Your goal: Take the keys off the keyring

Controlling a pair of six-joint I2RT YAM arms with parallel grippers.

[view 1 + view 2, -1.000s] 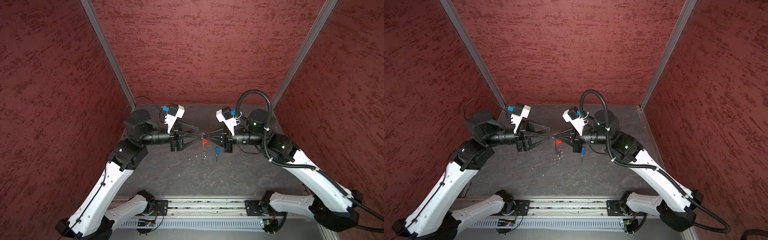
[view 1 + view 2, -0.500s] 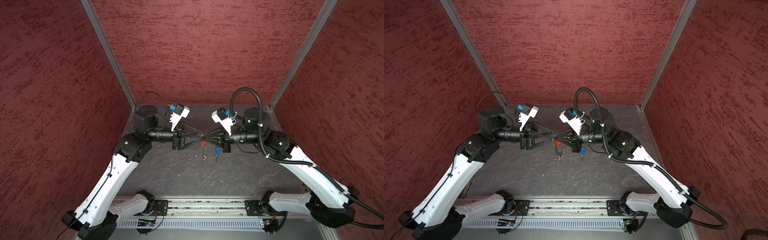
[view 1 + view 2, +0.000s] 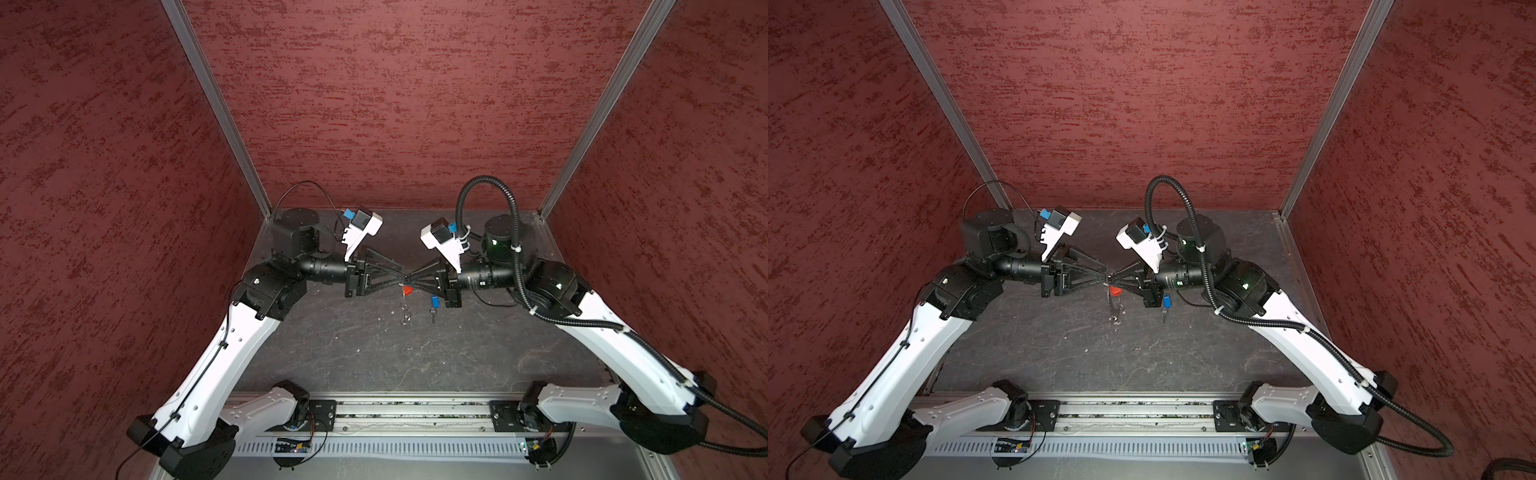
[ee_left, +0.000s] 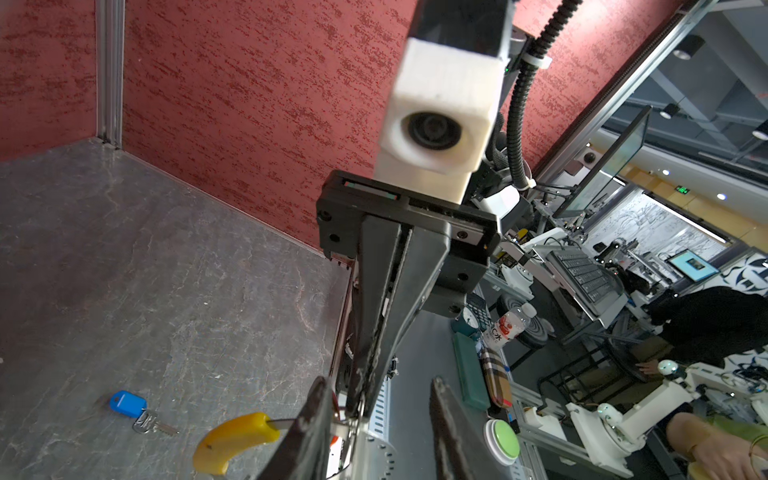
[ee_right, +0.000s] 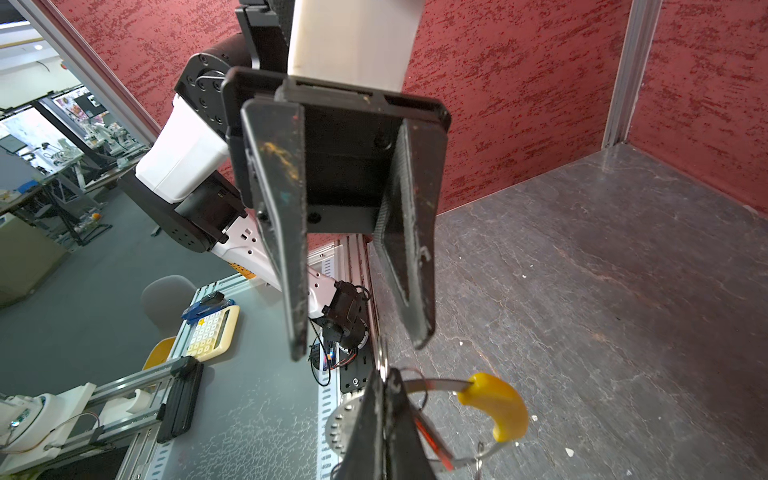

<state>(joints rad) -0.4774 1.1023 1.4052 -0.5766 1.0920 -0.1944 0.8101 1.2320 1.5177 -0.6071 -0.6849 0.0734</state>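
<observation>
My right gripper [image 5: 384, 399] is shut on a small split ring of the keyring [image 5: 382, 358], held above the table. The keyring's yellow sleeve [image 5: 496, 405] and thin loop [image 3: 405, 313] hang below it, with the red key [image 3: 408, 290] on the loop. My left gripper [image 4: 378, 415] is open, tip to tip with the right one. Its fingers [image 5: 297, 345] stand either side of the held ring, one of them close against it. The blue key [image 3: 434, 302] lies apart on the table [image 3: 374, 353], beside the right gripper, with a small ring of its own [image 4: 143, 424].
Red walls close the table on three sides, with metal posts [image 3: 216, 104] in the back corners. A metal rail [image 3: 395, 415] with both arm bases runs along the front edge. The right arm's black hose [image 3: 511, 216] loops above its wrist.
Both arms have swung their upper joints back while the grippers stayed tip to tip. The left jaws have narrowed around the ring. The right gripper has stayed shut on it.
</observation>
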